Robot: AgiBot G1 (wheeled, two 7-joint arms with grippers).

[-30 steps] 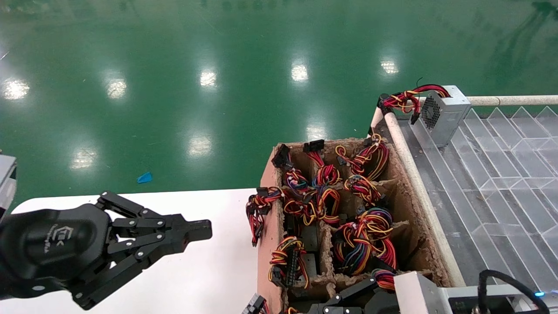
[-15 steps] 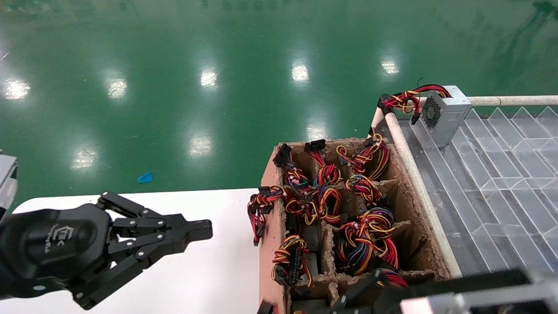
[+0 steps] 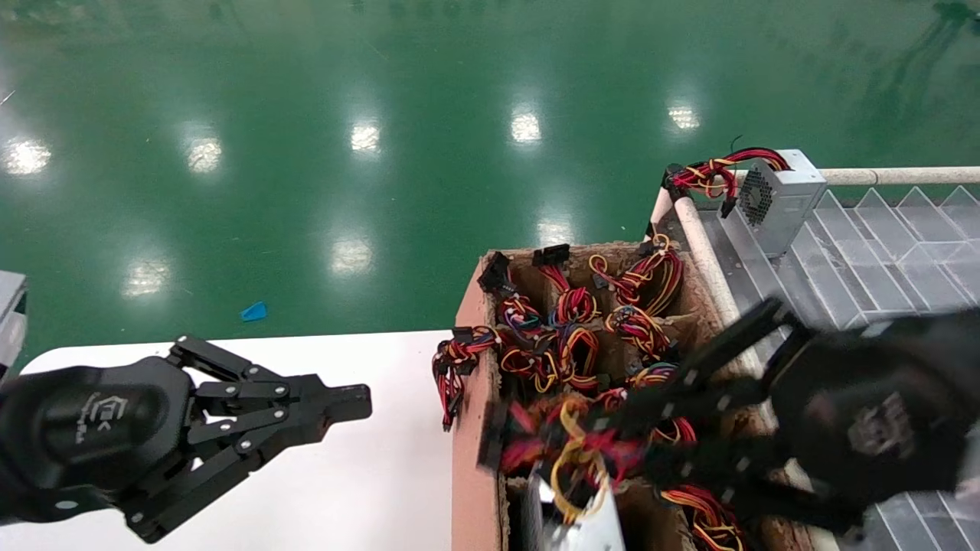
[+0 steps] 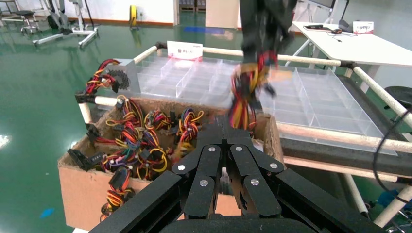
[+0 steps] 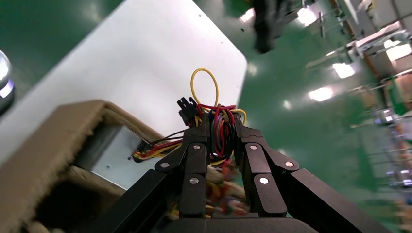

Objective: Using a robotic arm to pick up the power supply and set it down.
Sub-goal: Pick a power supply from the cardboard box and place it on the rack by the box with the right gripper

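Right glossy black linkage-fingered gripper [image 5: 221, 138], clenched on the yellow-red-black wire bundle [image 5: 217, 121], carries the small grey sheet-metal power supply [image 3: 570, 528] dangling toward 6 o'clock over the brown pulp crate [image 3: 468, 428]; left gripper [image 3: 337, 403], fingers together, parked at 9 o'clock.

Quick tally for you: you've got two end effectors in the head view, the left end effector [image 3: 341, 405] over the one white desk [image 3: 367, 490] and the right end effector [image 3: 612, 428] over the one brown carton [image 3: 468, 321]. Grey power supplies you can actually see as boxes: two, the power supply [image 3: 582, 528] coming up out of the carton with its wires in the right end effector, and a second grey box [image 3: 781, 200] on the one clear divided tray [image 3: 880, 260]. Wire bundles in the carton are a tangle, too many to count cleanly. One blue scrap [image 3: 254, 311] on the floor.
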